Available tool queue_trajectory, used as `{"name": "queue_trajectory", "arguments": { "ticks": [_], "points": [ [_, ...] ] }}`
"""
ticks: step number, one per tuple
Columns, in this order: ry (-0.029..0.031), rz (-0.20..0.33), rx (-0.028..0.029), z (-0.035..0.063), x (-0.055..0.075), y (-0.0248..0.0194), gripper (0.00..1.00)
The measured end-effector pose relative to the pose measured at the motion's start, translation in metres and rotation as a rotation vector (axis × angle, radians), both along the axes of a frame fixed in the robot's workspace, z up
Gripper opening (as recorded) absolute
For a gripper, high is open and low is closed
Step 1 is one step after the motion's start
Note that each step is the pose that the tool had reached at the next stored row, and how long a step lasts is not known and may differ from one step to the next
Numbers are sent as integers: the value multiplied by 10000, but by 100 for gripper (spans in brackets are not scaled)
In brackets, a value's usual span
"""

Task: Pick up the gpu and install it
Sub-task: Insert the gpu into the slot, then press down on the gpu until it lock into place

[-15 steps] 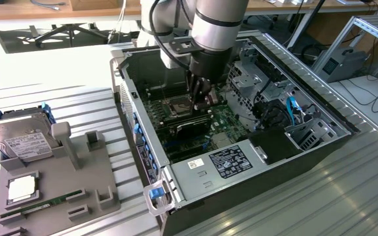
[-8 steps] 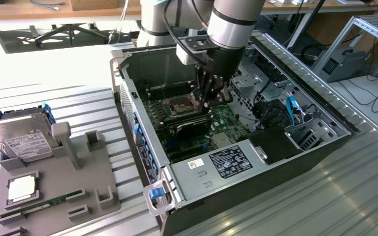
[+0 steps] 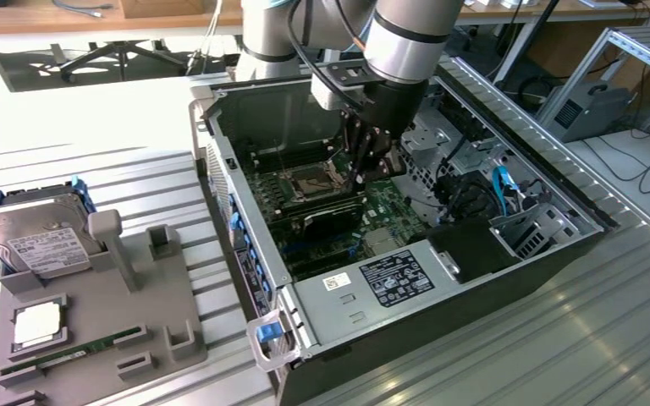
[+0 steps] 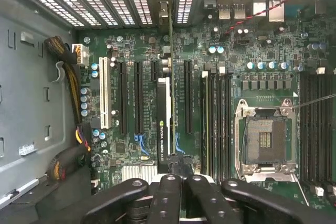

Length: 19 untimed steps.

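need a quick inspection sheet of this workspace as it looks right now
surface: ribbed metal table carrying an open pc case and a grey parts holder.
job's things: gpu stands edge-on in a motherboard slot, bracket end towards the rear vents.
clutter: hard drive, a cpu and a ram stick on the holder.
end effector: end effector shut, directly above the gpu's top edge inside the case.
cables: blue cable and a yellow-black wire bundle inside the case.
surroundings: office chair, aluminium frame.
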<state>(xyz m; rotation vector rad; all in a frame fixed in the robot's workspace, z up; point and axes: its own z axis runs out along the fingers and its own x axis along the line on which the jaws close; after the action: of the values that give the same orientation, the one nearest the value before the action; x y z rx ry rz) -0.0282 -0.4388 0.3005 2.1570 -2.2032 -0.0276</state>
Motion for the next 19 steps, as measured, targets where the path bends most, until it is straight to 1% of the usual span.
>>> {"name": "queue_trajectory", "arguments": {
  "ticks": [9,10,11,16,19],
  "points": [
    [0,0,0,0,0,0,11],
    [0,0,0,0,-21,0,11],
    [0,1,0,-1,-90,0,11],
    [0,1,-2,-8,-284,3,11],
    [-1,0,0,-19,-352,4,11]
  ]
}}
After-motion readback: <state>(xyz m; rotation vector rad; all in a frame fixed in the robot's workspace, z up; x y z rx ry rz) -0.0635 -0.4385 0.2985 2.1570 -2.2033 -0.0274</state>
